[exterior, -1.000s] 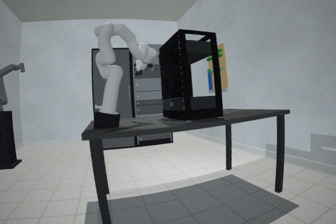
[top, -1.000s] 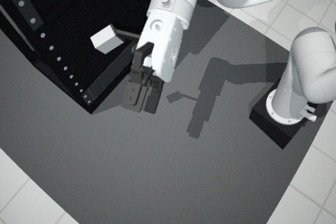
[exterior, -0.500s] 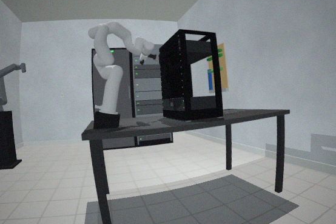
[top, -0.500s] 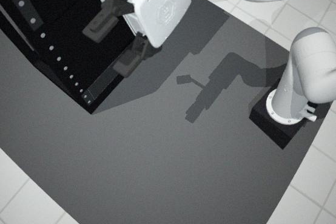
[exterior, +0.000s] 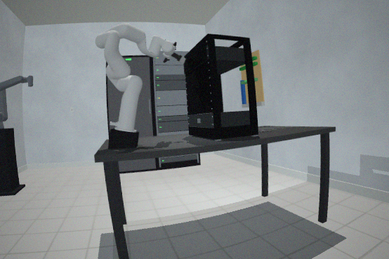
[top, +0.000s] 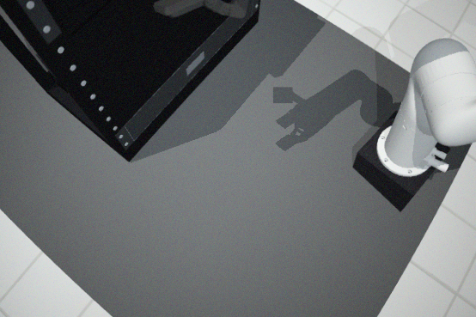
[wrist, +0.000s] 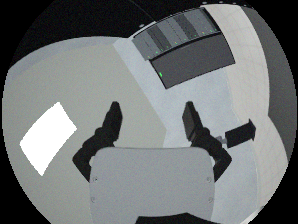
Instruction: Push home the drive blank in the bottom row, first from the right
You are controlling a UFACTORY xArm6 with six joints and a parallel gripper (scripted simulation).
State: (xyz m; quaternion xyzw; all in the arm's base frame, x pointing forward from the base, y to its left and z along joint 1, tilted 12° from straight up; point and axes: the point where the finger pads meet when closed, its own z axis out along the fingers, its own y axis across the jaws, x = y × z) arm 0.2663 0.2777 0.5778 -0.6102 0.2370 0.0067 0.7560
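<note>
The black open rack [exterior: 219,88] stands on the dark table, and from above its top frame fills the upper left of the overhead view [top: 129,45]. The grey chassis front [exterior: 201,121] sits at the bottom of the rack's front face. Its single blanks are too small to tell apart, and the bottom-right blank cannot be made out. My gripper [exterior: 173,57] is open and empty, high up by the rack's top front corner, far above the chassis. From above, its dark fingers [top: 202,8] hang over the rack's top front edge. In the wrist view the spread fingers frame only the ceiling and the wall, with a distant cabinet beyond the fingertips.
The arm's base [top: 408,149] stands on a black block at the table's right side. A grey server cabinet [exterior: 168,97] stands behind the table. A small grey patch [top: 195,64] shows on the rack's front rail.
</note>
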